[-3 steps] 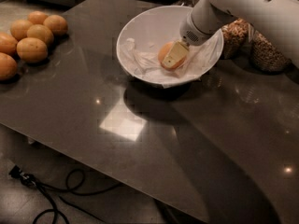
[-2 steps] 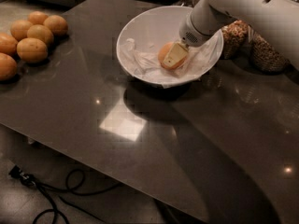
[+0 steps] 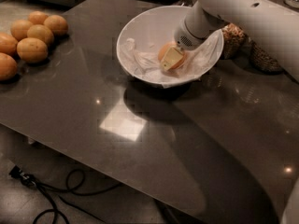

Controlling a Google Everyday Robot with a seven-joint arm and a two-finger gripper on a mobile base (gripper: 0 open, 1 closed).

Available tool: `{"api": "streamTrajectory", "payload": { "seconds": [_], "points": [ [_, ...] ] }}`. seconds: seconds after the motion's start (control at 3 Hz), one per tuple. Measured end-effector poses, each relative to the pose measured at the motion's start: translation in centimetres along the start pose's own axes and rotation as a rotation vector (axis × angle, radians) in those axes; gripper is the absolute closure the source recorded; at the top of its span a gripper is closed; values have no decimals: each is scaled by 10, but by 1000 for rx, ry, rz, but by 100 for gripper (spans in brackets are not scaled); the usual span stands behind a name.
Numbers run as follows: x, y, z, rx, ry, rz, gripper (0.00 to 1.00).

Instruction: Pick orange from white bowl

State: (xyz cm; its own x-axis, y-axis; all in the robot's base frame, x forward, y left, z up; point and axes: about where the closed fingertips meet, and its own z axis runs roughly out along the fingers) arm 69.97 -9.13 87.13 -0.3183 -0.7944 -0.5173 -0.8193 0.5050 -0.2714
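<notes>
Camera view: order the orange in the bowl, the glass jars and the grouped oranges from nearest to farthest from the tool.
The tool is down inside the white bowl.
1. Orange: at the tool, in the bowl.
2. Glass jars: right, behind the bowl.
3. Grouped oranges: far left side.

Your gripper (image 3: 172, 59), down inside the white bowl (image 3: 145, 27), has shifted only a touch, and the wrist now sits slightly lower and further left. More of the orange (image 3: 163, 50) shows beside it than a second ago.
</notes>
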Motion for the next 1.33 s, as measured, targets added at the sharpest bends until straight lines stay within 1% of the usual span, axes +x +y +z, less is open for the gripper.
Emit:
{"api": "streamTrajectory", "payload": {
  "seconds": [0.33, 0.67, 1.0, 1.33],
  "points": [
    [-2, 6, 14, -32, 8, -5, 30],
    [-2, 6, 16, -36, 10, -6, 44],
    [-2, 6, 16, -36, 10, -6, 67],
    [-6, 14, -2, -46, -46, -28, 91]
  ]
}}
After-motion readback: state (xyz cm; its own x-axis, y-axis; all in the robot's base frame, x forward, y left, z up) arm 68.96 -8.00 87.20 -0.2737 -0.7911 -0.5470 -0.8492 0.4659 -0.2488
